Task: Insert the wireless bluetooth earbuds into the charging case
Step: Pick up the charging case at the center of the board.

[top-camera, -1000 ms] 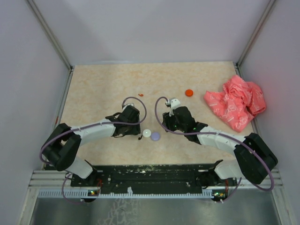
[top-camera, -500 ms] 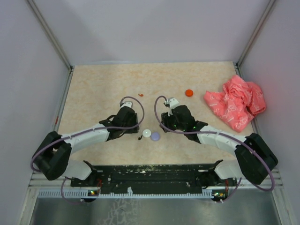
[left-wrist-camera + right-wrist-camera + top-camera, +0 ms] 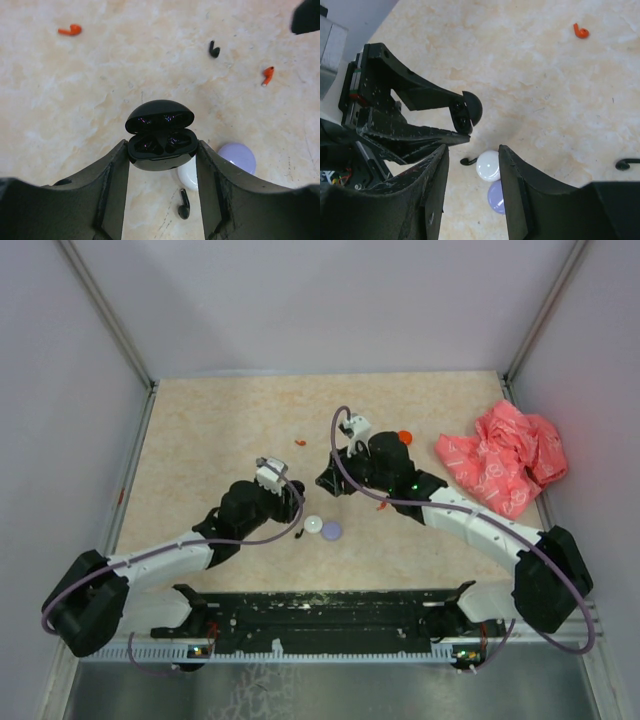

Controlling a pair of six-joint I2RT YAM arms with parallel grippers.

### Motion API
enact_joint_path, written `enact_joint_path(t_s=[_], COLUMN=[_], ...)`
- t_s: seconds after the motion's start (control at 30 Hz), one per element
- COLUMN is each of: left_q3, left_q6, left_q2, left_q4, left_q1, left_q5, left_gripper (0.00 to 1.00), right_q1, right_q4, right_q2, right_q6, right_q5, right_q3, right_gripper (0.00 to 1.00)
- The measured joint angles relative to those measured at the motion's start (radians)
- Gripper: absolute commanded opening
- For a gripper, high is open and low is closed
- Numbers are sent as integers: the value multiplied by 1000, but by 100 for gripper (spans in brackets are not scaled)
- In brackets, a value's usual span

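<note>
**Left hand grips the open black case above scattered earbuds**

The left hand (image 3: 161,150) is clamped on a black charging case (image 3: 160,117), one finger on each flank, with the lid swung up. From where I stand, the case looks raised off the tabletop (image 3: 200,430). A white disc (image 3: 189,175) and a lilac disc (image 3: 237,157) lie side by side on the tabletop below it. A black earbud (image 3: 183,205) lies just beside the white one. A second black earbud (image 3: 214,49) lies farther out, with an orange earbud (image 3: 268,75) near it. Another orange earbud (image 3: 70,30) lies well apart to the left. The right hand (image 3: 472,150) hovers close to the left one, its fingers parted with nothing between them. Through that gap I can see the white disc below. A crumpled pink-red bag (image 3: 505,455) sits at the tabletop's right edge.
</note>
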Motion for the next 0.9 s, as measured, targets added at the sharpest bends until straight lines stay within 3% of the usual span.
enact_joint_path(t_s=[0.17, 0.43, 0.63, 0.9], left_q3=[-51, -61, -72, -76], left_q6=[85, 143, 155, 156], left_q2=[-14, -15, -16, -16], left_q4=[165, 294, 322, 340], left_q1=[0, 0, 0, 0], left_q5=[85, 200, 248, 264], left_gripper=[48, 48, 48, 53], right_q1=[0, 0, 0, -2], right_q4=[-1, -6, 13, 32], right_q2=[35, 149, 170, 170], right_q6=[17, 21, 43, 61], right_q5=[-48, -102, -137, -168], right_q3=[45, 73, 81, 81], right_gripper=[49, 49, 42, 21])
